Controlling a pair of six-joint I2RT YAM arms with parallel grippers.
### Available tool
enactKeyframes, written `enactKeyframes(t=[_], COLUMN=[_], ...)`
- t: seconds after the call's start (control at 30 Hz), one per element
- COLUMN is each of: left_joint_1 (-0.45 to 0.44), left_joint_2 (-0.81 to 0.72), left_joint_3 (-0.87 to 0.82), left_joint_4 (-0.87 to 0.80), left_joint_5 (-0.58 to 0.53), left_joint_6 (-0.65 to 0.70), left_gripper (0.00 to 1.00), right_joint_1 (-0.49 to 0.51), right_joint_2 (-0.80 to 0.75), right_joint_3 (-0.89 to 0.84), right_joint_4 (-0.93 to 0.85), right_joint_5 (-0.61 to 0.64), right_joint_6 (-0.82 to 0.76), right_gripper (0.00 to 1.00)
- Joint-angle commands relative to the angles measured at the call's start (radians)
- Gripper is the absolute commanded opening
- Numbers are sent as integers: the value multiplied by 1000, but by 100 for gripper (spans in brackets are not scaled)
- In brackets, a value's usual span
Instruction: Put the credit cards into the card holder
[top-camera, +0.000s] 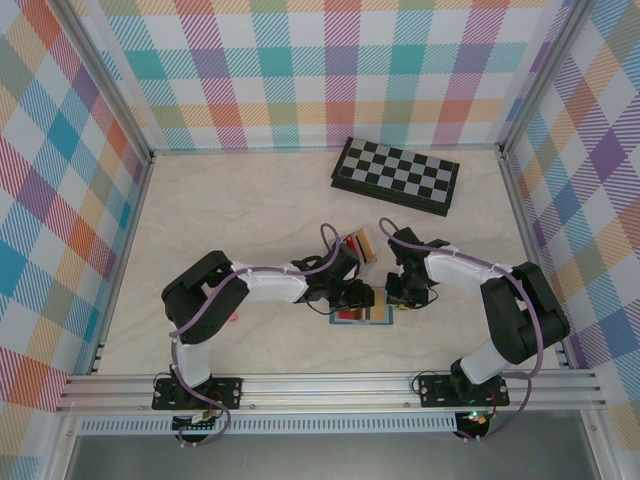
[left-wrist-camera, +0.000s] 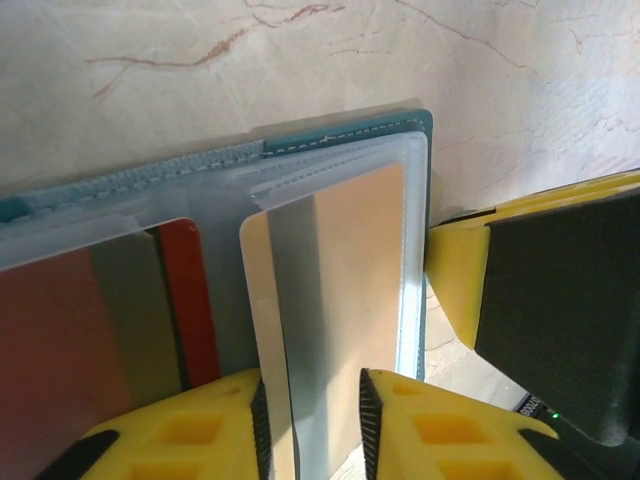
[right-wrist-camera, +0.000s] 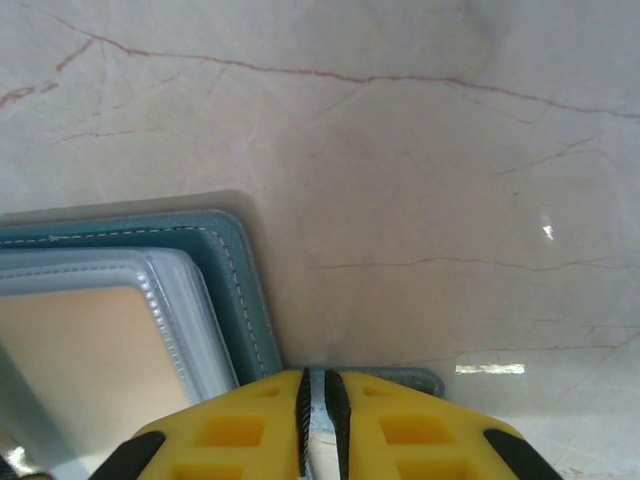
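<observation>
Card holder (left-wrist-camera: 340, 140) lies open, right gripper open at its three-o'clock edge and left gripper (left-wrist-camera: 312, 420) open over tan card (left-wrist-camera: 340, 290).

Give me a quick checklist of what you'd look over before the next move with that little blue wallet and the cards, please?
1. Card holder lying open on the table: ok.
2. Left end effector holding the yellow-tan card: no, its fingers are open at the card's near edge.
3. That card entering a clear sleeve: it looks partly in, but how deep, cannot tell.
4. Right end effector pinning the card holder: no, its fingers are parted at the teal edge.
5. Red card already in a sleeve on the other page: ok.
6. The two end effectors apart: ok in the left wrist view, though close together.
</observation>
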Motion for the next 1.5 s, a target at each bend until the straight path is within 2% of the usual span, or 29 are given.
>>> enactKeyframes(t=[0.0,0.1,0.2,0.43,0.6,0.7,0.83,0.97,1.03,1.13,1.23,1.4,1.47], left_joint_1=[-21,-19,-16,-16,-16,-13,32,129,195,274,313,337,337], left_joint_2=[-78,-120,-137,-132,-200,-261,-347,-406,-418,-417,-414,-378,-344], left_joint_3=[-15,-41,-61,-78,-97,-109,-143,-194,-221,-244,-240,-214,-188], left_joint_4=[-126,-171,-174,-173,-171,-200,-224,-204,-179,-133,-128,-104,-83], left_joint_5=[-106,-169,-177,-178,-222,-290,-339,-327,-285,-218,-198,-158,-133], left_joint_6=[23,28,29,33,35,39,23,-15,-40,-69,-76,-75,-74], left_gripper=[36,39,39,37,37,37,38,43,46,47,48,55,57], right_joint_1=[7,7,7,7,7,7,15,66,94,116,144,170,170], right_joint_2=[-14,-26,-20,-44,-46,-58,-91,-84,-38,57,131,286,303], right_joint_3=[15,45,69,104,160,215,295,380,437,536,608,764,779], right_joint_4=[-40,-114,-176,-230,-286,-280,-201,-117,-101,-142,-152,-324,-331], right_joint_5=[76,173,246,308,388,378,249,156,118,157,149,402,444], right_joint_6=[-1,2,4,-7,-12,-23,-81,-114,-143,-160,-195,-173,-179], right_gripper=[21,22,24,30,30,31,32,34,34,33,34,35,39])
